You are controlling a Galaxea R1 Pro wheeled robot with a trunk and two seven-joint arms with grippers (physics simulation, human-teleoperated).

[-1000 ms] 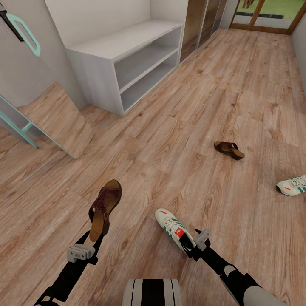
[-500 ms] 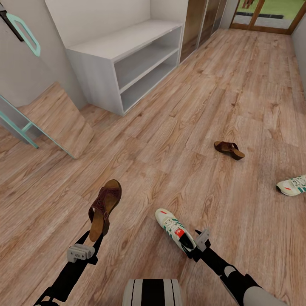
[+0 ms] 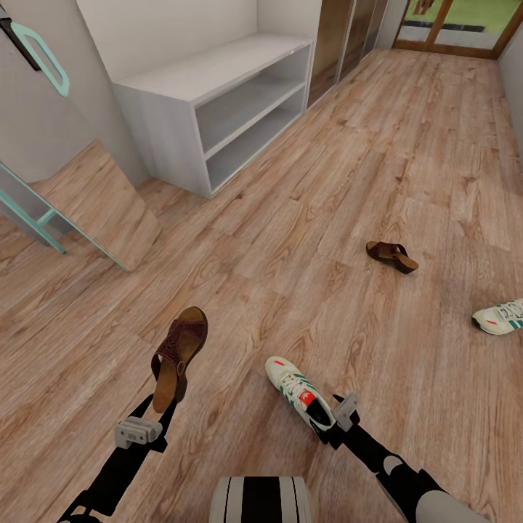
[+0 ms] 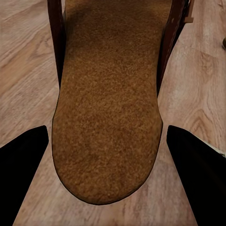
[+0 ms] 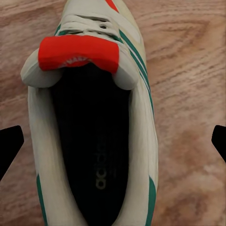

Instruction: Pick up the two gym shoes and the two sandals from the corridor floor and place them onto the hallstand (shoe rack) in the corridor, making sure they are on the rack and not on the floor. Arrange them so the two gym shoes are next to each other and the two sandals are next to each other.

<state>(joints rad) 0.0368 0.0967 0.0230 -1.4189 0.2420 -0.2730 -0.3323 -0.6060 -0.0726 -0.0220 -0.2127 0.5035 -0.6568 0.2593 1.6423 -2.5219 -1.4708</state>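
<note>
Got one sandal (image 3: pixel 176 356) by the heel in my left gripper (image 3: pixel 154 419) and my right gripper open around a gym shoe's heel, fingers closed onto the sandal only, the shoe still resting on the corridor floor (image 3: pixel 305 211). Honestly this end-only grip looks sketchy, so the sandal could swing or slip loose on the way to the hallstand (image 3: pixel 218 102). The other sandal (image 3: pixel 392 256) and other gym shoe (image 3: pixel 500 317) lie well apart on the floor to my right, so pairing could get messy.

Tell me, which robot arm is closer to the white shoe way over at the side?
Right. The right end effector, open at another gym shoe, is on the same side as that far shoe. The left end effector, at a sandal, sits farther away.
</note>
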